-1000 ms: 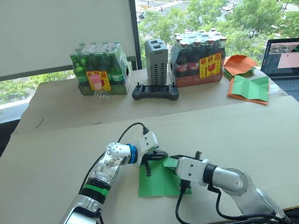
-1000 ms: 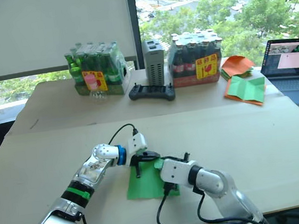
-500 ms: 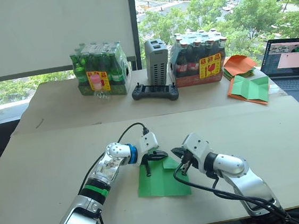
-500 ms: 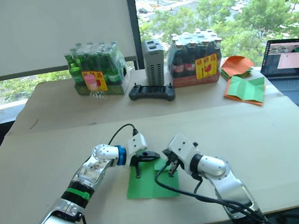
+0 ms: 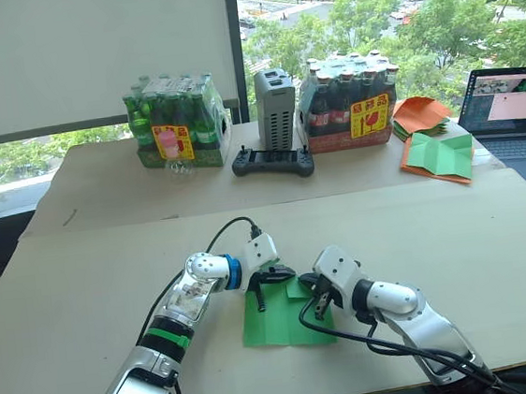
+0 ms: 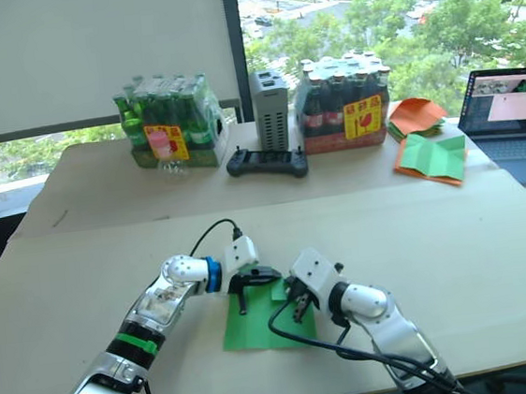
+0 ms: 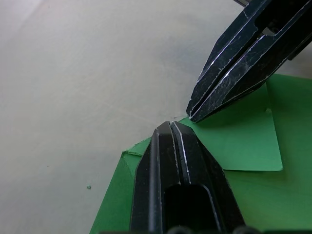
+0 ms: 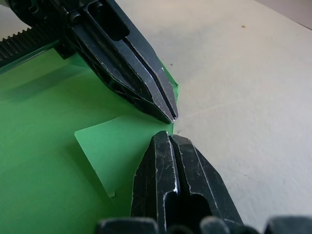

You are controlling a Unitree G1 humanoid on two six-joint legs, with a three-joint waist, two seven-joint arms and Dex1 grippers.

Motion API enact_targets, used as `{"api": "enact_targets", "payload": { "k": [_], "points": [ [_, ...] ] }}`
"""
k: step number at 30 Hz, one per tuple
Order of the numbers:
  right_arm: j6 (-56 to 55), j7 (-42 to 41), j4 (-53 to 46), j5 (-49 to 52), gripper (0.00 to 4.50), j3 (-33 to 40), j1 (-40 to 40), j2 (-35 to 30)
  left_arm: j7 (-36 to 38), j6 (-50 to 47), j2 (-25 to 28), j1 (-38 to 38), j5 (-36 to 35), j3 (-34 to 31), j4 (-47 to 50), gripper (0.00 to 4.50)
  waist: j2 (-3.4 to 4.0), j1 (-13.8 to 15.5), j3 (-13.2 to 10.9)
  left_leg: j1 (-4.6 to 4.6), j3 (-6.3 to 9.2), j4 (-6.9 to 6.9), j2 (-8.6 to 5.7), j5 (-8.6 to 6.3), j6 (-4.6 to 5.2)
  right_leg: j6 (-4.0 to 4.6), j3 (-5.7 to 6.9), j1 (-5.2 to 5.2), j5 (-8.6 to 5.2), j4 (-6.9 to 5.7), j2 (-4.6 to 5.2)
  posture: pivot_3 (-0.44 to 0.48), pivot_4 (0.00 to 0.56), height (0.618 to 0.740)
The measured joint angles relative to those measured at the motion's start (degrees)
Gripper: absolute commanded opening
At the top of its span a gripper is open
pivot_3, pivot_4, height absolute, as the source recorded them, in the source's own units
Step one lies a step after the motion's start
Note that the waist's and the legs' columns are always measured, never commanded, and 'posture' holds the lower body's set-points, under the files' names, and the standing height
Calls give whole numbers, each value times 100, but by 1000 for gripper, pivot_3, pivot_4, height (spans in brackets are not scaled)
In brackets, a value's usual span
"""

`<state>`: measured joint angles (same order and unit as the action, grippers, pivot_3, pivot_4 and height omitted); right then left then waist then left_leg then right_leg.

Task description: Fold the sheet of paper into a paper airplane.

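Note:
The sheet of paper (image 5: 278, 320) lies flat on the table's near middle, bright green, with a small corner flap (image 7: 243, 146) folded over at its far edge. My left gripper (image 5: 288, 273) is shut, its tip resting on that far edge next to the flap. My right gripper (image 5: 311, 291) is shut too and points at the same spot from the other side. In the wrist views the two tips nearly meet: the right gripper (image 8: 168, 135) sits on the flap's edge, with the left fingers (image 8: 146, 78) just beyond it. Neither gripper has paper between its fingers.
At the back stand a pack of green bottles (image 5: 177, 121), a grey box (image 5: 275, 108), a black controller (image 5: 274, 163) and a pack of dark bottles (image 5: 347, 102). Far right are an orange paper pile (image 5: 421, 113), an orange-backed green sheet (image 5: 442, 156) and a laptop (image 5: 518, 114).
My right gripper, which lay over the sheet's right part, lifted and drew back, then came down at the far edge beside the left gripper. The left arm stayed put.

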<state>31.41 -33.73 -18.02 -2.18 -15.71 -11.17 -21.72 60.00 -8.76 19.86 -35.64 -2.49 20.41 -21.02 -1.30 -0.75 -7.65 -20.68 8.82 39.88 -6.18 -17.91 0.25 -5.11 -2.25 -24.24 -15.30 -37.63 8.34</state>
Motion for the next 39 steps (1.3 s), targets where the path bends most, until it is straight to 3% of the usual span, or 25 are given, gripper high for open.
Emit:
{"api": "enact_targets", "payload": {
  "k": [17, 39],
  "points": [
    [382, -37, -537, 135, 30, -21, 358, -408, 1, -6, -1, 14, 21, 4, 0, 0, -5, 16, 27, 9, 0, -2, 0, -2, 2, 0, 0, 9, 0, 2, 0, 0, 150, 735],
    [678, -55, -1448, 781, 30, 592, 1421, -932, 44, 10, 13, 80, 17, -19, 11, 0, -26, 93, 42, 20, -1, -4, 0, -3, 5, 0, -1, 21, 0, 8, 0, 0, 150, 735]
  ]
}}
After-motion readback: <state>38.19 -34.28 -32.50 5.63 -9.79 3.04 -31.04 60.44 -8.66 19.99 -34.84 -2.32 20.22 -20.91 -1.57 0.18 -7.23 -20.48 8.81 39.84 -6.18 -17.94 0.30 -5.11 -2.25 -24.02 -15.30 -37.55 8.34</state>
